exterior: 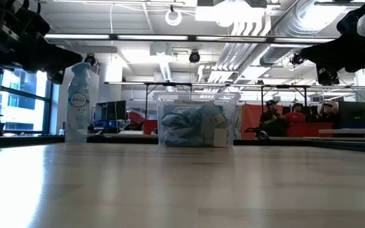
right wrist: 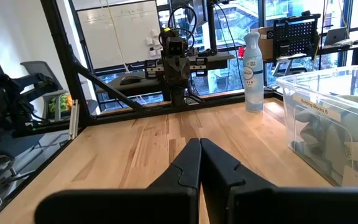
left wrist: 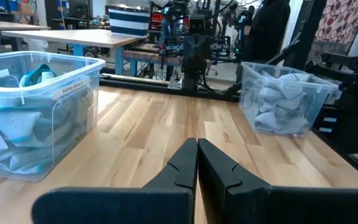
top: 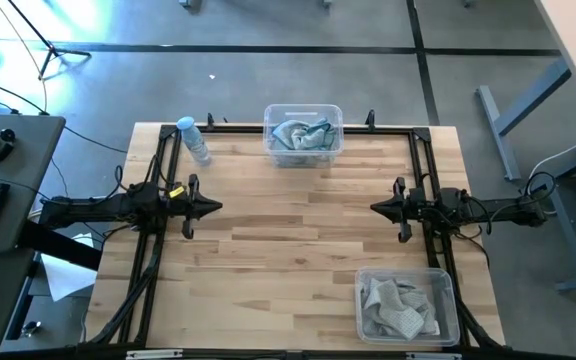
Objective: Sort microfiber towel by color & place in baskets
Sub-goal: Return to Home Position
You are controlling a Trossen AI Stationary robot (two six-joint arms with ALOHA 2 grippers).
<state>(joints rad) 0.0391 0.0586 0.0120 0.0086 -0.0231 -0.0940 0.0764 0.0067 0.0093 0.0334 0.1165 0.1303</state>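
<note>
Pale wooden table (top: 288, 255), bare across its middle, with no cloth loose on the boards.

Nearest, at the front right corner: front bin (top: 450, 300), clear plastic, holding the grey towels (top: 398, 312) in a heap.

At mid-table, facing each other and well apart: left gripper (top: 216, 208) and right gripper (top: 375, 207). Each with its two fingers pressed together on nothing, held above the wood, touching neither bin.

At the middle of the far edge: back bin (top: 303, 161), also clear, filled with the blue towels (top: 303, 133). Near it on the left arm's side, upright: bottle (top: 195, 140) with a blue cap.

Beyond the table: an open workroom with desks, screens and ceiling ducts, and people (exterior: 296, 115) seated far off.

Sorting judged complete, with every towel in view inside a bin and one colour to each. For the step in hand, a retreat to the rest pose:
- Keep the fingers together.
- Draw each arm straight back along its own side, level and unhurried.
- Hold the height above the bin walls.
- On the right, mind the front bin close to that arm's base; on the left, the bottle.
- Look for a cloth corner snagged on a fingertip; none visible here.
</note>
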